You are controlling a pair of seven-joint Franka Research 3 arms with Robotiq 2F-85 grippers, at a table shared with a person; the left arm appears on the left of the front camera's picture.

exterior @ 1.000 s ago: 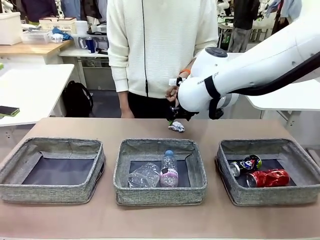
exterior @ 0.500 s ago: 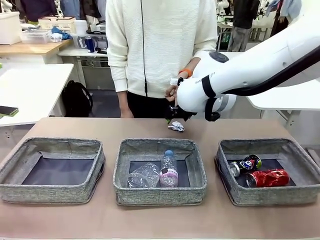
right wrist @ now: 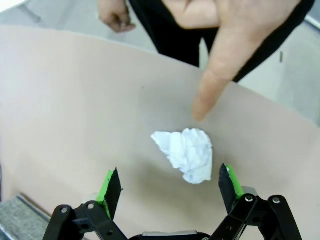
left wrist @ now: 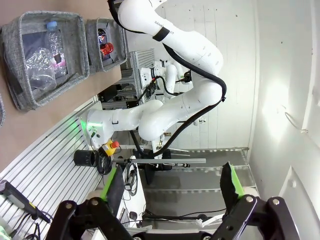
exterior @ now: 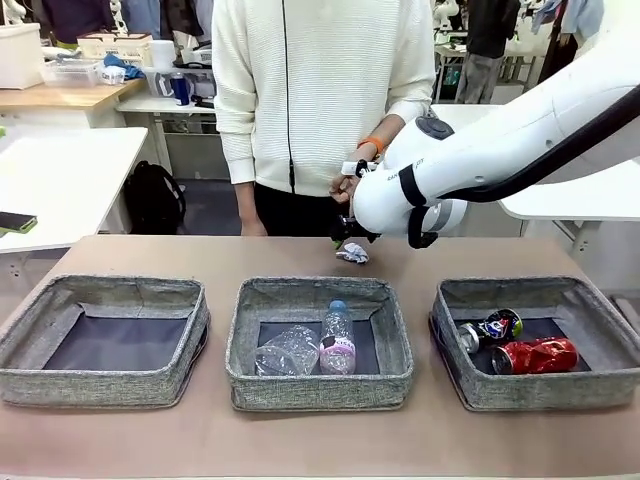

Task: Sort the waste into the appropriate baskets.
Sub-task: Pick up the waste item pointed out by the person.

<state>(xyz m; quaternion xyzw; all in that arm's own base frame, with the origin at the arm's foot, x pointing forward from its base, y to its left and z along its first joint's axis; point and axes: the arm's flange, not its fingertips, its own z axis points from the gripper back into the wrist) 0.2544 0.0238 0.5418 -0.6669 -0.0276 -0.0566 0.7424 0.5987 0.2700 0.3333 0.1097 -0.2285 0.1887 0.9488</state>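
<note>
A small white paper wad (exterior: 352, 253) lies on the table beyond the middle basket (exterior: 318, 388). My right gripper (exterior: 347, 236) hovers just over it, largely hidden by its own wrist. In the right wrist view the wad (right wrist: 186, 154) lies between and ahead of the open green fingertips (right wrist: 112, 186), apart from them, and a person's finger (right wrist: 212, 85) points down at it. The middle basket holds a pink-labelled bottle (exterior: 338, 342) and a clear crushed bottle (exterior: 288, 350). The right basket (exterior: 545, 392) holds a dark blue can (exterior: 492, 328) and a red can (exterior: 535, 355). My left gripper (left wrist: 171, 182) stands open, holding nothing.
The left basket (exterior: 100, 385) has only its dark bottom showing. A person in a white top (exterior: 320, 90) stands at the far edge, one hand (exterior: 345, 185) just above my right wrist. Bare tabletop (exterior: 200, 255) runs behind the baskets.
My right arm has sunk a little lower toward the paper wad. The baskets and their contents have not moved.
</note>
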